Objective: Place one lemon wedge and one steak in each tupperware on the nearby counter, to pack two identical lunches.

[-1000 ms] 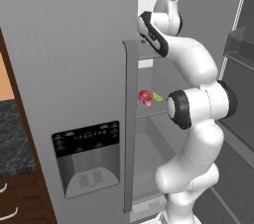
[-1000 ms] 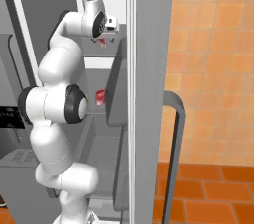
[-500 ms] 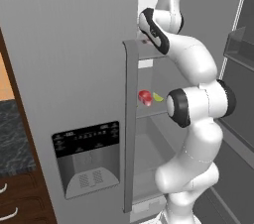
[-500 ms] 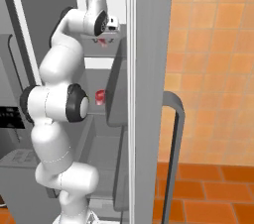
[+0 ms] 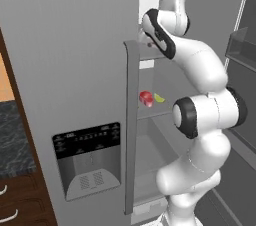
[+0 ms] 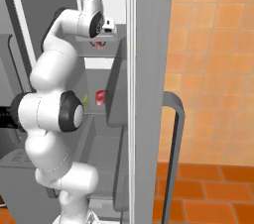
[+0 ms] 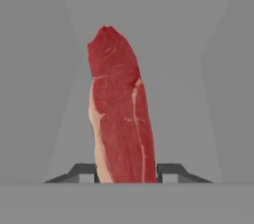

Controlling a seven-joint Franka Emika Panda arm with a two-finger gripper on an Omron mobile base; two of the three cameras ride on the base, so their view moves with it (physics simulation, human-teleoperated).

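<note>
Red steak (image 7: 121, 114) between the tool (image 7: 126, 172) fingertips, both touching, clamped.

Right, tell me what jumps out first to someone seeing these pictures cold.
First, the steak: a long red slab with pale streaks, filling the middle of the hand view, its near end between the two fingertips of the hand. Next, the white arm reaching up into the open fridge, hand at the upper shelf. On a lower shelf lie another steak and a lemon wedge.
</note>
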